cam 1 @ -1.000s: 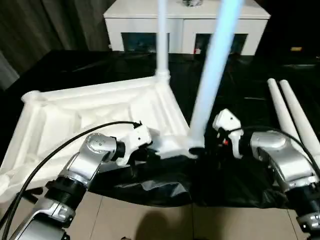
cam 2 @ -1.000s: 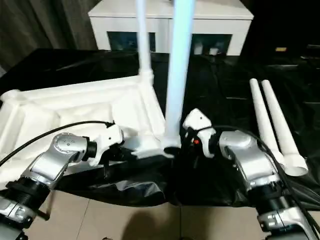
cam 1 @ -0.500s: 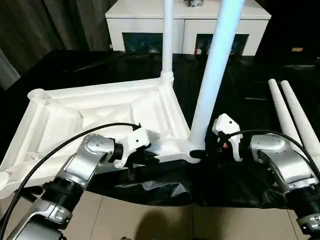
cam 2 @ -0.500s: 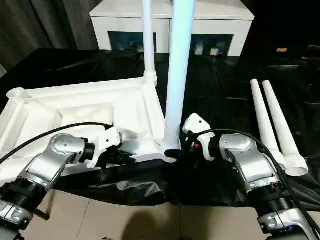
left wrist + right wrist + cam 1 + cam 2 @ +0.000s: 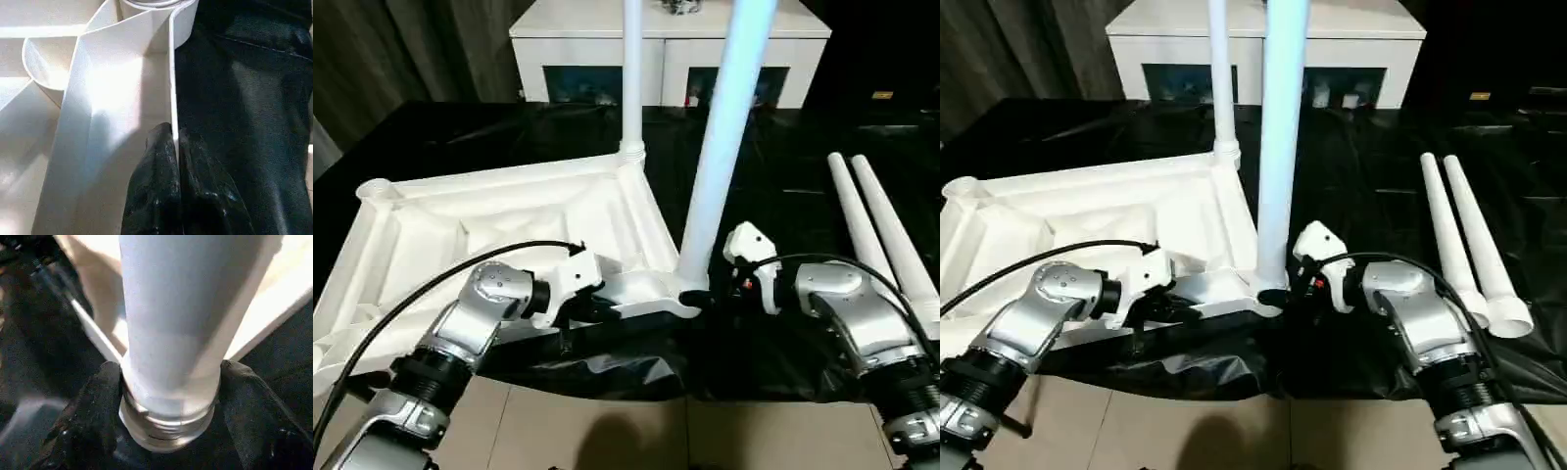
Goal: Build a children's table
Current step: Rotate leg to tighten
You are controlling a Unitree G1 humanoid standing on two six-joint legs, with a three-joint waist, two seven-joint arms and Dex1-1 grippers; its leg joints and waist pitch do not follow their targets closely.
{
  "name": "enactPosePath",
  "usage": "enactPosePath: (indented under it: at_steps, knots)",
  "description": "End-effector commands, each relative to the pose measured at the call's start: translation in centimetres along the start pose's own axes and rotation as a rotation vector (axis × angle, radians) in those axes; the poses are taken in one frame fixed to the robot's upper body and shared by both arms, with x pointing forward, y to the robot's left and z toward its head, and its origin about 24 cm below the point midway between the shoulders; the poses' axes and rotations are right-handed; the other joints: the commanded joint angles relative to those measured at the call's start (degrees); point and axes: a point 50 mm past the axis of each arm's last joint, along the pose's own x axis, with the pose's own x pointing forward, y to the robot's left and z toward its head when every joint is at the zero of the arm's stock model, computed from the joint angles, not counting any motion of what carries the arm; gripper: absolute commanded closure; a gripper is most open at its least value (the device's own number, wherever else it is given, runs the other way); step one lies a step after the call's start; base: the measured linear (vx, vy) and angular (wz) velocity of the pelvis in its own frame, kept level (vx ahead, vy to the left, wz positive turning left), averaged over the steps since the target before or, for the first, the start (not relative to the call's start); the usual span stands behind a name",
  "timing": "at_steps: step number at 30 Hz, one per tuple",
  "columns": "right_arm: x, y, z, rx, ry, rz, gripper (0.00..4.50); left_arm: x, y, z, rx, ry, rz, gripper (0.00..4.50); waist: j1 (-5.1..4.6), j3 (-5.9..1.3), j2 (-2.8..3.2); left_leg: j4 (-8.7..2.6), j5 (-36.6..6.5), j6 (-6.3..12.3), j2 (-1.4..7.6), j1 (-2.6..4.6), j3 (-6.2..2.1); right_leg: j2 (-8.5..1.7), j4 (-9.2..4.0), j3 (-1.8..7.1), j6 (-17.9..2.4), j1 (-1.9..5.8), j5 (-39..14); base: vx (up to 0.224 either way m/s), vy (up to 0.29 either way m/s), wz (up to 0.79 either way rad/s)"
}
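nearest to us our two silver forearms reach in from 7 and 5 o'clock over a black-covered table [image 5: 773, 147]. our left gripper [image 5: 174, 147] has its fingers [image 5: 154, 196] pinched tight on the thin outer rim of the top [image 5: 499, 220], which lies underside up with its ribs showing, spreading from the centre out toward 9 o'clock. in the wrist view that rim wall stands edge-on between the two black fingers, black cover on one side of it and white ribbing on the other. our right gripper [image 5: 166, 396] is closed round the base of a leg [image 5: 720, 147], one finger [image 5: 90, 416] on each side, just above the threaded end seated at the top's near corner socket, about the middle of the scene. that leg rises steeply toward 12 o'clock. farther back a second leg [image 5: 632, 69] stands upright in the far corner socket. at 3 o'clock two loose legs [image 5: 881, 235] lie side by side on the cover, a narrow gap along most of their length. beyond everything, at 12 o'clock, stands a white cabinet [image 5: 671, 49] with glass doors.
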Motion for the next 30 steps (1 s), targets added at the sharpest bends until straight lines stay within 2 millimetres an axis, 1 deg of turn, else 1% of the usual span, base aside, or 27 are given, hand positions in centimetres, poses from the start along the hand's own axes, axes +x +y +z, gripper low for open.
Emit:
enactPosePath:
  at_steps: [1, 2, 3, 4, 5, 6, 7, 8, 9, 10, 12, 15, 16, 17, 18, 19, 20, 21, 22, 23, 24, 25, 26, 27, 28, 29, 30]
  knots:
    - [0.5, -0.4, -0.2, 0.036, -0.010, -0.078, 1.84, 0.5, -0.2, 1.8, 0.057, -0.067, -0.012, 4.50, 0.08, -4.29, -0.86, -4.23, -7.9, 4.39, 1.11, -0.32, -0.09, -1.65, -3.71, 1.99, -10.5, 4.30, -17.5, 0.000, 0.000, 0.00]
    - [0.9, -0.6, -0.3, 0.068, -0.021, -0.125, 1.84, 0.8, 0.1, 1.7, 0.047, -0.060, 0.021, 4.50, -0.16, -4.32, -0.87, -4.23, -8.1, 4.22, 1.05, -0.35, -0.11, -1.63, -3.73, 1.97, -10.3, 4.34, -17.8, 0.000, 0.000, 0.00]
    - [1.8, -0.6, -0.5, 0.124, -0.038, -0.205, 1.84, 1.4, 0.6, 1.8, 0.014, -0.065, 0.089, 4.50, -0.24, -4.27, -0.75, -4.24, -8.4, 4.12, 1.05, -0.31, -0.07, -1.58, -3.77, 1.98, -10.2, 4.22, -18.0, 0.000, 0.000, 0.00]
    - [1.9, -0.6, -0.5, 0.131, -0.040, -0.214, 1.85, 1.5, 0.7, 1.8, 0.009, -0.066, 0.097, 4.50, -0.37, -4.14, -0.75, -4.29, -8.9, 3.59, 0.96, -0.05, 0.03, -1.48, -4.10, 1.98, -9.9, 4.01, -19.3, 0.000, 0.000, 0.00]
    - [2.6, -0.5, -0.6, 0.162, -0.044, -0.269, 1.85, 1.9, 0.9, 2.0, -0.015, -0.076, 0.132, 4.50, -0.40, -4.24, -0.74, -4.31, -8.8, 2.93, 0.86, -0.15, -0.05, -1.55, -4.03, 1.96, -9.4, 4.20, -20.1, 0.000, 0.000, 0.00]
    - [3.3, -0.5, -0.6, 0.203, -0.048, -0.331, 1.85, 2.4, 1.1, 2.2, -0.038, -0.083, 0.160, 4.50, -0.40, -4.27, -0.79, -4.32, -8.6, 2.88, 0.81, -0.13, -0.03, -1.51, -4.12, 1.96, -9.2, 4.20, -20.1, 0.000, 0.000, 0.00]
    - [3.9, -0.4, -0.7, 0.247, -0.053, -0.383, 1.85, 2.8, 1.2, 2.4, -0.051, -0.087, 0.185, 4.50, -0.46, -4.15, -0.67, -4.39, -9.2, 2.50, 0.80, 0.05, -0.02, -1.46, -4.24, 1.97, -9.0, 3.95, -20.9, 0.000, 0.000, 0.00]
    - [4.4, -0.4, -0.6, 0.287, -0.054, -0.436, 1.85, 3.2, 1.3, 2.6, -0.070, -0.093, 0.210, 4.50, -0.50, -4.23, -0.55, -4.49, -9.5, 1.99, 0.75, 0.00, -0.13, -1.58, -4.27, 1.89, -8.7, 4.11, -21.7, 0.000, 0.000, 0.00]
    - [4.8, -0.4, -0.7, 0.312, -0.050, -0.473, 1.85, 3.5, 1.4, 2.8, -0.087, -0.098, 0.226, 4.50, -0.54, -4.22, -0.63, -4.52, -9.6, 1.84, 0.75, -0.04, -0.13, -1.55, -4.32, 1.88, -8.4, 4.12, -21.9, 0.000, 0.000, 0.00]
    - [4.9, -0.3, -0.7, 0.323, -0.048, -0.488, 1.85, 3.6, 1.5, 2.9, -0.093, -0.099, 0.238, 4.50, -0.55, -4.16, -0.60, -4.57, -10.5, 1.83, 0.70, 0.13, -0.11, -1.49, -4.53, 1.86, -8.1, 3.94, -22.8, 0.000, 0.000, 0.00]
    - [6.0, 0.0, -0.8, 0.362, -0.025, -0.578, 1.85, 4.4, 1.9, 3.4, -0.129, -0.097, 0.315, 4.50, -0.59, -4.11, -0.44, -4.51, -11.1, 1.73, 0.62, 0.26, -0.01, -1.47, -4.78, 1.86, -7.8, 3.66, -23.6, 0.000, 0.000, 0.00]
    - [7.5, 0.3, -0.5, 0.408, -0.015, -0.688, 1.85, 5.4, 2.2, 4.0, -0.171, -0.091, 0.408, 4.50, -0.68, -4.13, -0.43, -4.65, -11.5, 1.42, 0.60, 0.16, -0.10, -1.47, -4.89, 1.83, -7.1, 3.68, -24.1, 0.000, 0.000, 0.00]
    - [8.1, 0.5, -0.2, 0.425, -0.015, -0.701, 1.85, 5.7, 2.3, 4.2, -0.181, -0.088, 0.433, 4.50, -0.66, -4.12, -0.58, -4.65, -11.9, 1.38, 0.44, 0.30, -0.12, -1.46, -5.17, 1.70, -6.6, 3.65, -25.4, 0.000, 0.000, 0.00]
    - [9.0, 0.9, 0.4, 0.419, -0.018, -0.695, 1.85, 6.2, 2.3, 4.5, -0.180, -0.079, 0.468, 4.50, -0.63, -4.19, -0.41, -4.63, -11.9, 1.56, 0.47, 0.26, -0.19, -1.59, -5.13, 1.74, -6.5, 3.64, -25.3, 0.000, 0.000, 0.00]
    - [9.5, 1.2, 0.8, 0.413, -0.028, -0.674, 1.85, 6.4, 2.3, 4.7, -0.174, -0.073, 0.478, 4.50, -0.70, -4.17, -0.40, -4.61, -12.2, 1.70, 0.43, 0.29, -0.10, -1.49, -5.25, 1.69, -6.4, 3.51, -25.6, 0.000, 0.000, 0.00]
    - [9.6, 1.2, 0.8, 0.412, -0.030, -0.670, 1.85, 6.4, 2.3, 4.7, -0.173, -0.072, 0.480, 4.50, -0.72, -4.18, -0.70, -4.58, -12.3, 1.91, 0.36, 0.29, -0.10, -1.45, -5.31, 1.63, -6.2, 3.55, -25.7, 0.000, 0.000, 0.00]
    - [10.0, 1.4, 1.5, 0.403, -0.071, -0.643, 1.50, 6.6, 2.2, 4.9, -0.168, -0.080, 0.478, 4.50, -0.54, -4.21, -0.64, -4.57, -12.5, 2.60, 0.37, 0.28, -0.06, -1.53, -5.37, 1.64, -5.9, 3.56, -25.8, 0.000, 0.000, 0.00]
    - [10.0, 1.5, 1.8, 0.400, -0.092, -0.642, 1.30, 6.7, 2.2, 5.1, -0.168, -0.088, 0.475, 4.50, -0.49, -4.20, -0.60, -4.57, -12.4, 2.80, 0.36, 0.21, -0.08, -1.56, -5.35, 1.63, -5.9, 3.62, -25.7, 0.000, 0.000, 0.00]
    - [9.9, 1.4, 2.1, 0.396, -0.109, -0.637, 1.30, 6.7, 2.1, 5.2, -0.158, -0.095, 0.464, 4.50, -0.48, -4.24, -0.76, -4.60, -11.9, 3.11, 0.38, -0.02, -0.11, -1.59, -5.32, 1.62, -5.6, 3.75, -25.5, 0.000, 0.000, 0.00]
    - [9.8, 1.3, 2.3, 0.393, -0.119, -0.633, 1.09, 6.6, 2.1, 5.2, -0.150, -0.097, 0.457, 4.50, -0.48, -4.26, -0.60, -4.64, -11.7, 3.35, 0.43, -0.08, -0.15, -1.54, -5.13, 1.66, -5.7, 3.73, -24.9, 0.000, 0.000, 0.00]
    - [9.7, 1.2, 2.3, 0.392, -0.122, -0.636, 0.98, 6.6, 2.1, 5.2, -0.145, -0.100, 0.452, 4.50, -0.53, -4.21, -0.61, -4.69, -11.7, 3.39, 0.43, -0.14, -0.21, -1.56, -5.13, 1.62, -5.6, 3.79, -25.0, 0.000, 0.000, 0.00]
    - [9.7, 1.2, 2.4, 0.392, -0.123, -0.637, 0.98, 6.6, 2.1, 5.3, -0.143, -0.102, 0.450, 4.50, -0.71, -4.27, -0.78, -4.71, -11.3, 3.43, 0.34, -0.60, -0.34, -1.65, -4.98, 1.52, -5.4, 4.20, -24.9, 0.000, 0.000, 0.00]
    - [9.1, 0.6, 2.5, 0.372, -0.131, -0.633, 0.78, 6.1, 2.0, 5.0, -0.134, -0.109, 0.423, 4.50, -0.79, -4.38, -0.76, -4.70, -10.9, 3.55, 0.40, -0.54, -0.38, -1.65, -4.95, 1.50, -5.4, 4.15, -24.4, 0.000, 0.000, 0.00]
    - [9.1, 0.6, 2.5, 0.371, -0.131, -0.632, 0.78, 6.1, 2.0, 5.0, -0.134, -0.109, 0.422, 4.50, -0.79, -4.43, -0.73, -4.62, -10.7, 3.71, 0.42, -0.33, -0.33, -1.69, -5.00, 1.55, -5.7, 3.99, -23.9, 0.000, 0.000, 0.00]
    - [8.8, 0.2, 2.5, 0.369, -0.134, -0.628, 0.64, 5.9, 2.0, 4.9, -0.136, -0.108, 0.413, 4.50, -0.88, -4.51, -0.70, -4.53, -10.0, 4.08, 0.50, -0.36, -0.29, -1.65, -4.75, 1.65, -6.6, 3.98, -22.2, 0.000, 0.000, 0.00]
    - [8.4, -0.1, 2.5, 0.356, -0.137, -0.612, 0.64, 5.7, 2.0, 4.7, -0.125, -0.110, 0.395, 4.50, -0.83, -4.56, -0.70, -4.45, -9.4, 4.31, 0.50, -0.43, -0.25, -1.66, -4.61, 1.67, -7.0, 4.01, -21.2, 0.000, 0.000, 0.00]
    - [7.3, -0.7, 2.4, 0.307, -0.130, -0.576, 0.64, 5.2, 1.8, 4.2, -0.111, -0.104, 0.360, 4.50, -0.77, -4.57, -0.71, -4.41, -8.6, 4.78, 0.55, -0.52, -0.23, -1.61, -4.33, 1.67, -7.9, 4.11, -19.4, 0.000, 0.000, 0.00]
